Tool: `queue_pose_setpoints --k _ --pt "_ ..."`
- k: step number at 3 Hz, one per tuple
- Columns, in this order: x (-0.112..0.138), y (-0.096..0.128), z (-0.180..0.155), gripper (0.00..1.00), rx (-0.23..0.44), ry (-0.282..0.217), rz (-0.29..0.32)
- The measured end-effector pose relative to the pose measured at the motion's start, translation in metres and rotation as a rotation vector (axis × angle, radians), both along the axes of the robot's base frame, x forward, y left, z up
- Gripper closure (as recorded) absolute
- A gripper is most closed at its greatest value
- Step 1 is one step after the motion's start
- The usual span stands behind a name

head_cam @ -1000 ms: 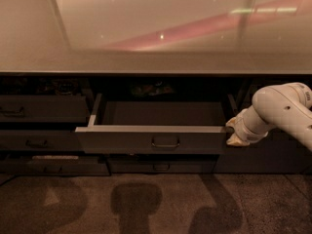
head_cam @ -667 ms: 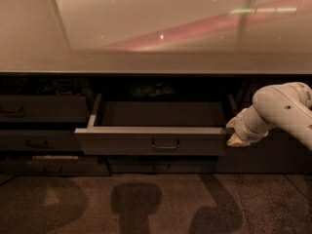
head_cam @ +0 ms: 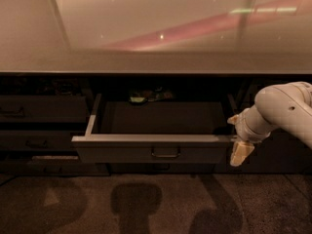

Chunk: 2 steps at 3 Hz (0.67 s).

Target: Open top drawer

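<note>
Pale table top [head_cam: 146, 57] ran over dark cabinets, with the top drawer standing open beneath it.
From the left: three dark fronts [head_cam: 41, 108] sat stacked; one top drawer [head_cam: 122, 152] in the middle was pulled well out, its single handle [head_cam: 165, 153] untouched; one pincer [head_cam: 241, 152] sat against the drawer front's right end, wide open. Opening looked nearly done; the next move called for a short straight outward pull, or a clean release.

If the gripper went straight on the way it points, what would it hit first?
The gripper, at the right end of the open top drawer, points downward. It would probably meet the floor first, though depth is unclear.
</note>
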<state>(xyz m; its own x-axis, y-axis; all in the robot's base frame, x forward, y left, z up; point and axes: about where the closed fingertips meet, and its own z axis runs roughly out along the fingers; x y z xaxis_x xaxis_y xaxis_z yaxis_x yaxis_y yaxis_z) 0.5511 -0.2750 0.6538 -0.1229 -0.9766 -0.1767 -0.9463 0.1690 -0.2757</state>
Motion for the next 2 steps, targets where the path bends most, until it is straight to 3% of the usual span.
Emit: queue_pose_setpoints --k 1,2 --pt "-0.0120 -0.0010 0.0361 0.00 -0.034 -0.050 -0.033" --pt "-0.0122 -0.0012 0.0373 0.00 -0.035 -0.052 -0.035"
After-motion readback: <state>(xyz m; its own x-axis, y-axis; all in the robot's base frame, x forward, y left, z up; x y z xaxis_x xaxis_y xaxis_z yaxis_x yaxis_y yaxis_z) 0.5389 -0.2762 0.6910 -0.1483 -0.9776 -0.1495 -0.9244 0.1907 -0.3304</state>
